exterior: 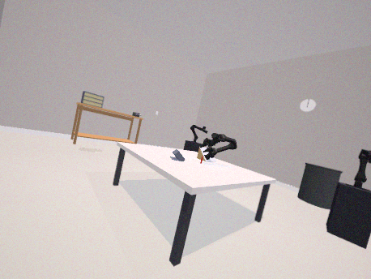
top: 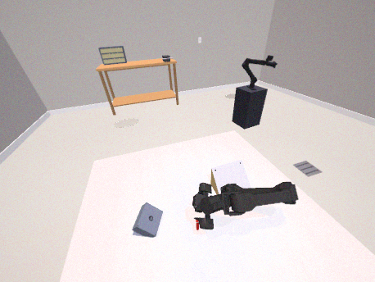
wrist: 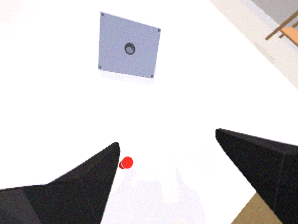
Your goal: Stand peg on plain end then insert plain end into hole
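Note:
The red peg [top: 197,225] [exterior: 202,160] [wrist: 127,162] stands upright on the white table [top: 115,180] [exterior: 162,164]. Its round top faces the wrist camera, and only a trace of the white band shows just below it. My gripper [wrist: 166,139] is open and empty, pointing down above the table. In the wrist view the peg shows between the fingers, close to the left fingertip and lower than the tips; the height gap is hard to tell. The grey-blue sloped panel [top: 143,225] [exterior: 177,155] [wrist: 112,40] stands apart from the peg, with one dark hole [top: 151,218] [wrist: 130,48] in its face.
A white board with a tan side [top: 231,174] [exterior: 200,154] stands on the table close beside the arm; its tan part [wrist: 252,210] shows at the wrist view's lower right. An orange bench [top: 139,65] [exterior: 109,110] and another arm on a black pedestal [top: 247,106] are off the table.

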You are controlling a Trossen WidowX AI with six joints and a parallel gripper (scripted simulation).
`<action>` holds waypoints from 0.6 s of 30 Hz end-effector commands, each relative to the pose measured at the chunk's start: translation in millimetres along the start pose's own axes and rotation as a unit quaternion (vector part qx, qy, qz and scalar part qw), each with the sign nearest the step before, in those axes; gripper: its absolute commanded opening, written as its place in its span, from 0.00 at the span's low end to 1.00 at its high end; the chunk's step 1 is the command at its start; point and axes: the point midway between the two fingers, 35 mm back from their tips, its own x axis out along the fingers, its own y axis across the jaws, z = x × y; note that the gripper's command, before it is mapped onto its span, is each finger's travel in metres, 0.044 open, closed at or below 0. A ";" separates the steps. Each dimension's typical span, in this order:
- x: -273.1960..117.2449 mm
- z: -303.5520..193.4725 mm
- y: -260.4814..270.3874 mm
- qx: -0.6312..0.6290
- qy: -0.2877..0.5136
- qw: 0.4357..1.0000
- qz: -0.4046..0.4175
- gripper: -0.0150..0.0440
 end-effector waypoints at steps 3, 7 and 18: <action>4.9 -5.3 3.9 -0.012 0.095 0.995 0.022 1.00; 6.9 -7.9 7.0 -0.012 0.155 0.987 0.044 1.00; 7.6 -1.9 18.4 0.022 0.299 0.943 0.141 1.00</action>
